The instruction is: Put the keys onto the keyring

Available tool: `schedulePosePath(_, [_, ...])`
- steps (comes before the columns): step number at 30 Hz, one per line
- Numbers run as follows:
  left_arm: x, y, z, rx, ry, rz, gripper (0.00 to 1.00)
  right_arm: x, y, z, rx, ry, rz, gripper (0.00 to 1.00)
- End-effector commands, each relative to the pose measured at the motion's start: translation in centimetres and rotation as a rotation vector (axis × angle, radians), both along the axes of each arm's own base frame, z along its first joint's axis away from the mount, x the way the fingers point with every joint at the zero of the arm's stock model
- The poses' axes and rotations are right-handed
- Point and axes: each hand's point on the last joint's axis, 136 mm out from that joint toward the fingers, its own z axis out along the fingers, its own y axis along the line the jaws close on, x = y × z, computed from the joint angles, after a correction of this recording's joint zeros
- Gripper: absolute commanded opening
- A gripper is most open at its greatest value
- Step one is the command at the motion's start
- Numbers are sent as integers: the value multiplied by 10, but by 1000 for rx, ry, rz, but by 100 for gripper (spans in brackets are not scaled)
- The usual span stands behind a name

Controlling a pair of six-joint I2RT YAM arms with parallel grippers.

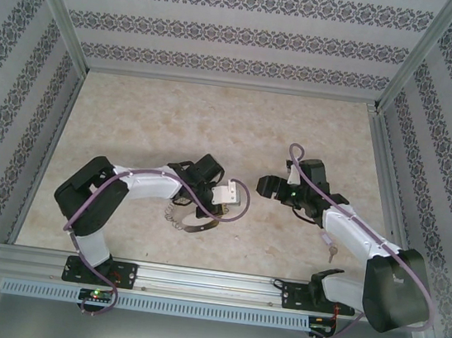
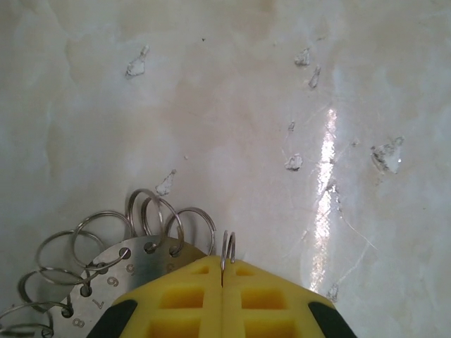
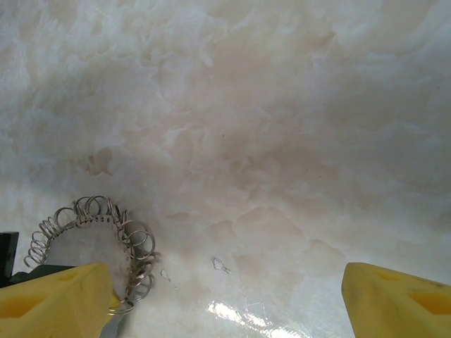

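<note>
**Left jaws:** closed. The yellow fingers (image 2: 190, 303) meet at bottom centre of the left wrist view and pinch one small silvery loop (image 2: 227, 248) on the rim of the keyring (image 2: 116, 274). The keyring's numbered grey plate runs under the fingers toward lower left.

**Keyring position:** in the top view it lies on the table (image 1: 216, 118) at centre, just below the left jaws.

**Right jaws:** wide open, holding nothing. They stand right of the keyring and apart from it.

**Key:** one key (image 1: 333, 251) lies at lower right, just beside the right arm (image 1: 351, 231) and well apart from the keyring.

**Obstructions:** the left arm (image 1: 145, 182) overhangs the keyring's upper edge.
</note>
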Motion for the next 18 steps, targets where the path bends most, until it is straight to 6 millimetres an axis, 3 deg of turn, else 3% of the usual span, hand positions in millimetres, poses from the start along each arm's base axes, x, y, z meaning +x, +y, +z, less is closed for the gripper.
schedulePosePath(1, [-4, 0, -6, 61, 13, -24, 2, -2, -3, 1, -2, -8, 2, 85])
schedulePosePath(7, [-1, -1, -4, 57, -1, -5, 22, -1, -5, 4, -1, -14, -5, 85])
schedulePosePath(11, [4, -2, 3, 38, -27, 23, 28, -2, -6, 6, 0, -15, -8, 85])
schedulePosePath(18, [3, -1, 18, -53, -61, 63, 29, -4, -9, 6, -3, -18, -16, 85])
